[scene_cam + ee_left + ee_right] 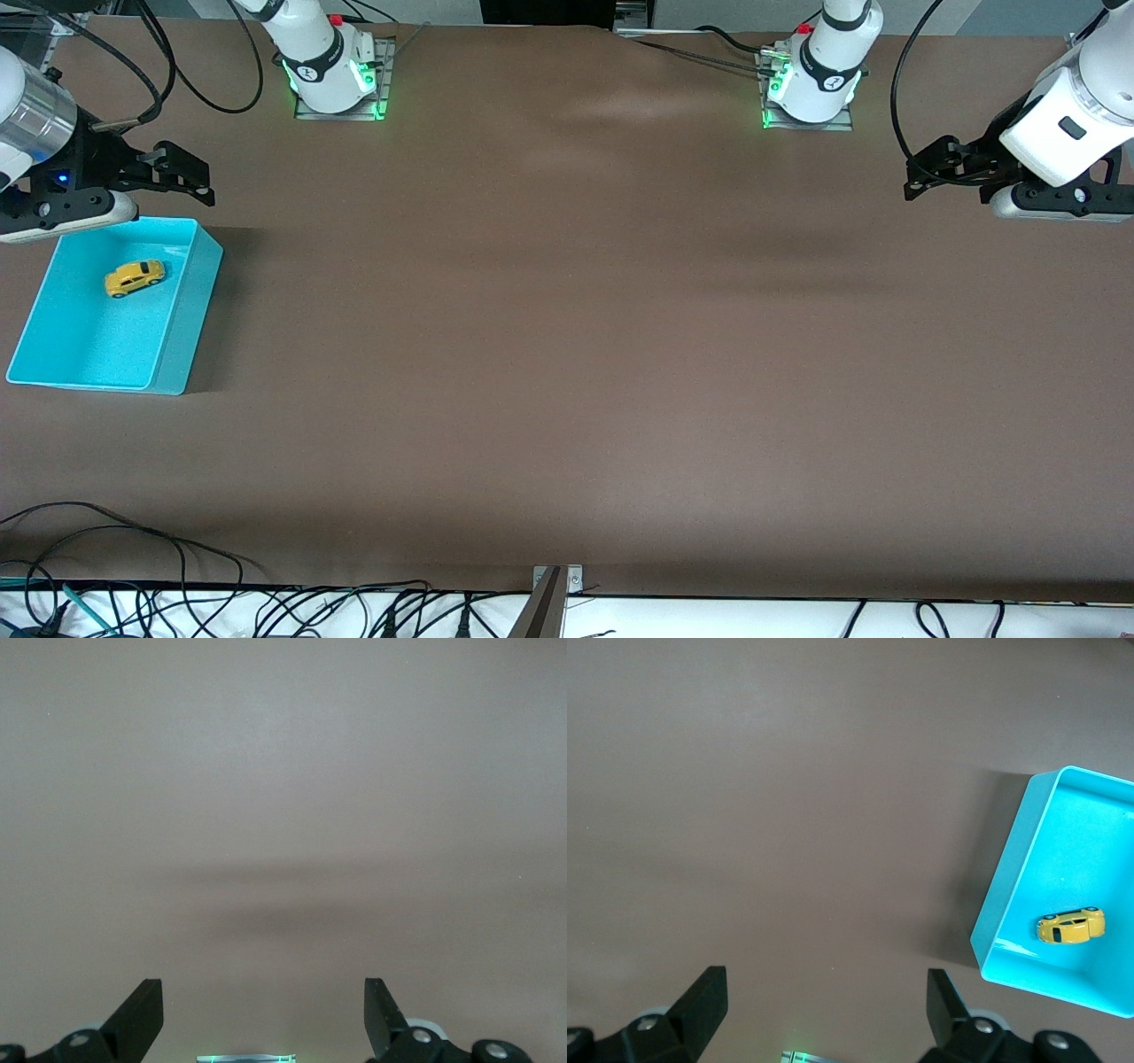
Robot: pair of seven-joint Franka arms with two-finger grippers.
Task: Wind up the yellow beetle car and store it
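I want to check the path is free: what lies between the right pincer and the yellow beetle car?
Only the bin's turquoise wall. The yellow beetle car sits inside; the open right pincer hangs over the bin's edge nearest the robot bases, as the front view shows.

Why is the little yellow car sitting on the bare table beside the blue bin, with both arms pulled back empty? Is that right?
Not quite. The car lies inside the bin, on its floor, not on the table beside it. The front view shows it within the walls, and the right wrist view agrees. The rest holds: both arms are pulled back with empty end effectors.
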